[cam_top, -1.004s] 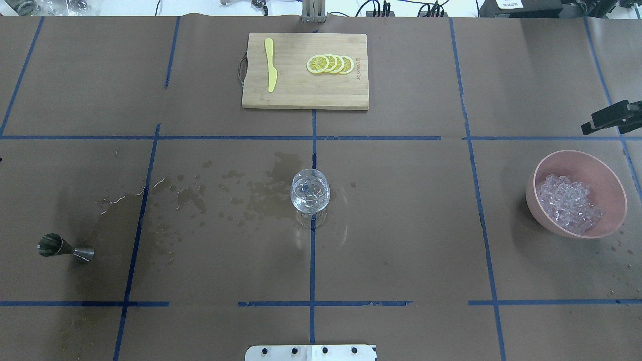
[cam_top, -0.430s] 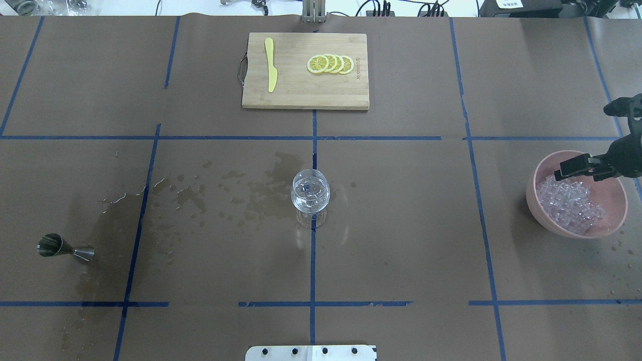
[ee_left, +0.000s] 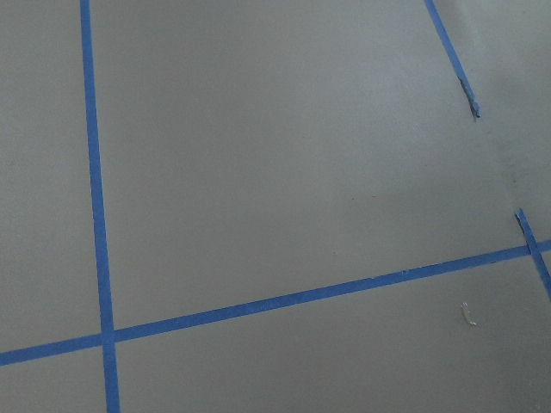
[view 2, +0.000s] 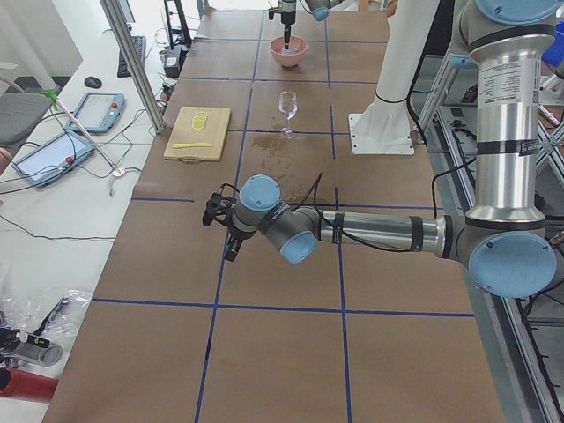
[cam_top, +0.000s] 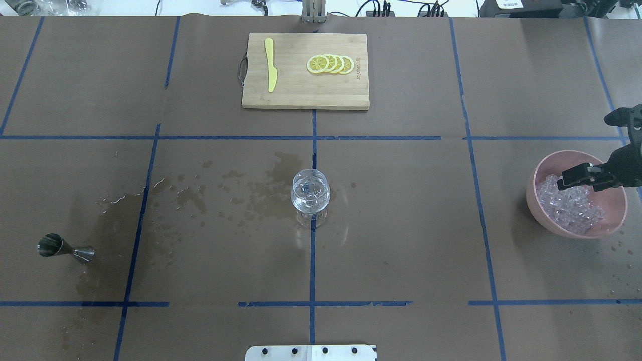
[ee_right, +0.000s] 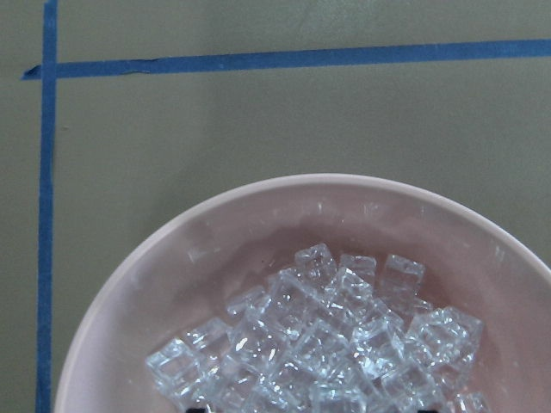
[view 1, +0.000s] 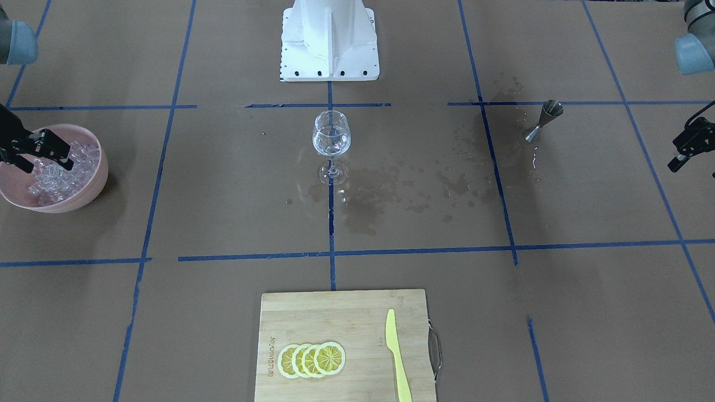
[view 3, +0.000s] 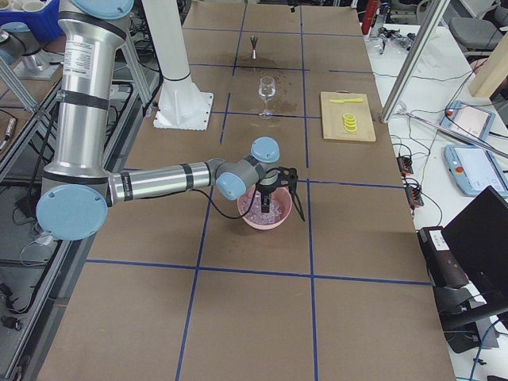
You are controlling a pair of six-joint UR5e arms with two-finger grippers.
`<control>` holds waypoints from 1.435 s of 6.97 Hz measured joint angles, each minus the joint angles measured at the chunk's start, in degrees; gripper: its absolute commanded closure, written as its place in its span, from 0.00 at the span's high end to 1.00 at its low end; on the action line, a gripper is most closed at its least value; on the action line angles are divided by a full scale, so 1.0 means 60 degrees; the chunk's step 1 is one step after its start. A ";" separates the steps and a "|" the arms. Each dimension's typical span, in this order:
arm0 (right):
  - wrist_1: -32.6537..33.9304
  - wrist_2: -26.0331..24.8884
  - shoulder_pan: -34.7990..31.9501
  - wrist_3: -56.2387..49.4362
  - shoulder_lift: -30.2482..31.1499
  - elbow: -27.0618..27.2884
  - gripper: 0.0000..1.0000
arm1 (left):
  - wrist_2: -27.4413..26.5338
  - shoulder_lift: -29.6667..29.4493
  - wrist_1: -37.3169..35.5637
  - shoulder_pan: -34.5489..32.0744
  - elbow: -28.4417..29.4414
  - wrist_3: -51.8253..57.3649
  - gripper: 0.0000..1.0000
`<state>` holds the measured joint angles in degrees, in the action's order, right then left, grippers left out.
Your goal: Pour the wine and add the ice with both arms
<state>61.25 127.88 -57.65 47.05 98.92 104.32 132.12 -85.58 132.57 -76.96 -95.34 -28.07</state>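
A pink bowl at the table's right holds the heap of clear ice. My right gripper hangs open just above the ice, inside the bowl's rim; it also shows in the front-facing view. The right wrist view looks straight down on the ice and the bowl. A stemmed wine glass stands at the table's middle with a little clear wine in it. My left gripper is open and empty, over the table's left side, far from the glass.
A steel jigger stands at the left, beside wet stains on the brown paper. A wooden cutting board at the far edge carries lemon slices and a yellow knife. The white base block is at the near edge.
My right gripper has come in from behind the bowl to over it, and sunk towards the ice. The glass, the jigger and the bowl have not moved.
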 measured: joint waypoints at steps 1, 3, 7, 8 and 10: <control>0.0001 -0.0018 0.0040 0.0056 0.0004 -0.0063 0.34 | -0.0020 0.0005 0.0011 -0.0003 -0.0011 0.0005 1.00; -0.0002 -0.0041 0.0050 0.0080 0.0022 -0.0192 0.00 | -0.0035 0.0049 0.0036 -0.0005 -0.0062 0.0031 1.00; 0.0127 0.0098 -0.0194 0.0065 0.0013 0.0438 0.00 | -0.0047 0.0196 0.0112 -0.0005 -0.0196 0.0049 1.00; 0.0370 0.0158 -0.0355 0.0091 -0.0100 0.0922 0.00 | -0.0048 0.0310 0.0329 -0.0005 -0.0180 0.0043 1.00; 0.1324 0.0131 -0.0255 0.1212 -0.1266 0.1640 0.00 | -0.0048 0.0520 0.0746 -0.0005 -0.0174 0.0013 1.00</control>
<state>69.20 128.67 -59.18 54.32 91.32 114.16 131.84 -82.46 137.04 -76.99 -96.38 -27.99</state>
